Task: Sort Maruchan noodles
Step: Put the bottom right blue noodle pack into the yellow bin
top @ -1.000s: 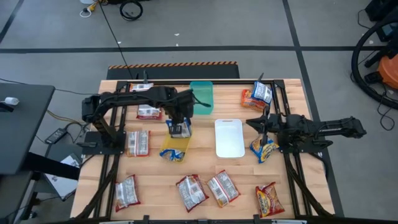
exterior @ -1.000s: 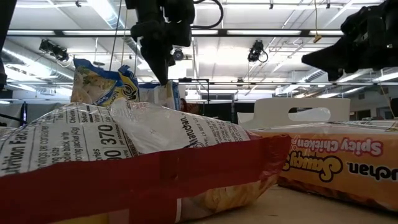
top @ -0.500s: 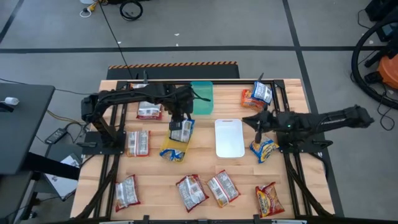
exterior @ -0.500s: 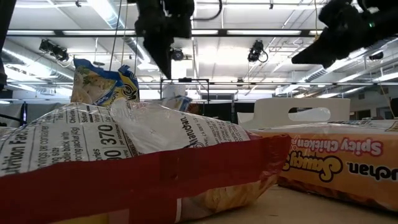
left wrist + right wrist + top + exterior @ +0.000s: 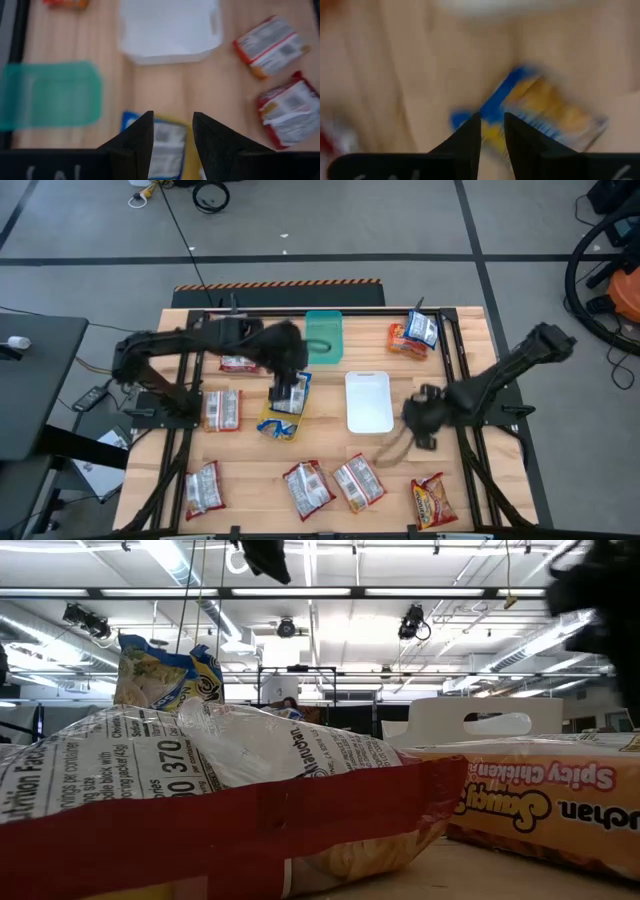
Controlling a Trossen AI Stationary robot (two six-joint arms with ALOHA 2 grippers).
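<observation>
Comparing with a second ago, the left gripper [image 5: 291, 370] no longer pinches the blue-and-yellow packet [image 5: 290, 393]; that packet now lies loose just below the fingers, leaning on the yellow tray [image 5: 276, 423], and the left wrist view shows the two dark fingers [image 5: 139, 142] parted with a clear gap and nothing between them. The right gripper [image 5: 420, 418] has swung off its earlier spot beside the white tray [image 5: 368, 402] toward the near edge of the table [image 5: 470, 320]; it shows only as a dark smear from above, and the blue-and-yellow packet that lay under it cannot be made out there.

The right wrist view alone gives that second blue-and-yellow packet [image 5: 540, 112], lying on bare wood just ahead of the right fingers [image 5: 467, 140], which stand slightly apart and hold nothing. The low view adds a white-and-red packet [image 5: 200, 800] and an orange packet [image 5: 545, 805] close to the lens, both grippers lifted out of its middle.

Ahead of the left gripper lie the green tray [image 5: 323, 338] and more white-and-red packets [image 5: 222, 409] to its side; the wood between the white tray and the near row of packets [image 5: 308, 488] is open; an orange packet [image 5: 432, 502] sits near the right gripper at the near corner.
</observation>
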